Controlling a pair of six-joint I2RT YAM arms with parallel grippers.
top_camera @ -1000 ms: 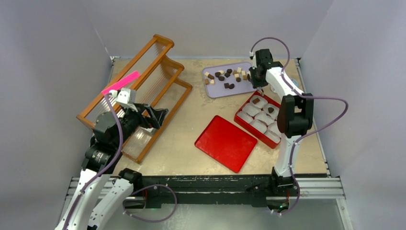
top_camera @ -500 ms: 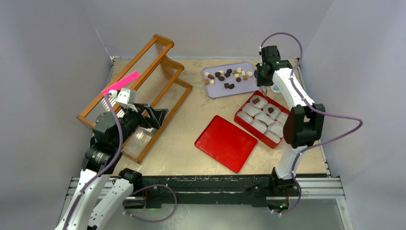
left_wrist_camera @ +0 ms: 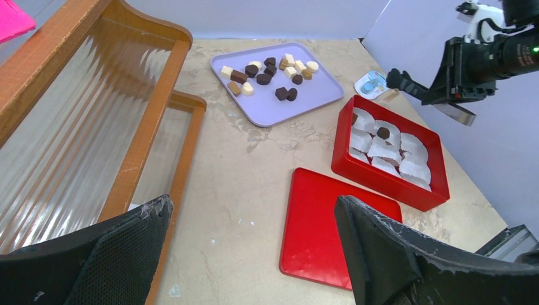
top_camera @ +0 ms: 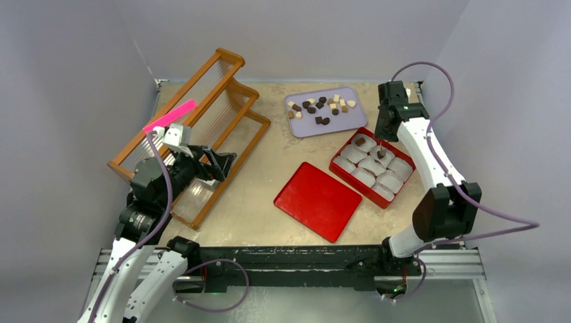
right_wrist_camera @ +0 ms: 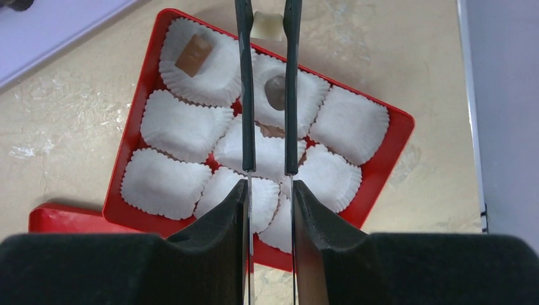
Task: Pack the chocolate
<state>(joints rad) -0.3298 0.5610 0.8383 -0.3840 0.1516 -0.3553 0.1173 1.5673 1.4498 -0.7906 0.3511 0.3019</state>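
A beige counter [top_camera: 269, 145] between grey walls carries one lavender tray [top_camera: 347, 122] with about eighteen loose pieces of chocolate [top_camera: 322, 120]. It also holds one red box [left_wrist_camera: 389, 185] of nine white cups [top_camera: 370, 165], two filled, and one red lid [top_camera: 318, 200]. The right pincer [right_wrist_camera: 267, 9] pinches one cream piece [right_wrist_camera: 267, 27] above the box. The left pincer [left_wrist_camera: 253, 206] hangs spread and empty over the wooden rack [left_wrist_camera: 147, 140].

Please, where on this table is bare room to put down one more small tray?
Bare table lies between the wooden rack, the lavender tray and the red lid; also along the near edge, between lid and rack. The right side is crowded: the red box, with the right tool holding a cream chocolate above it.
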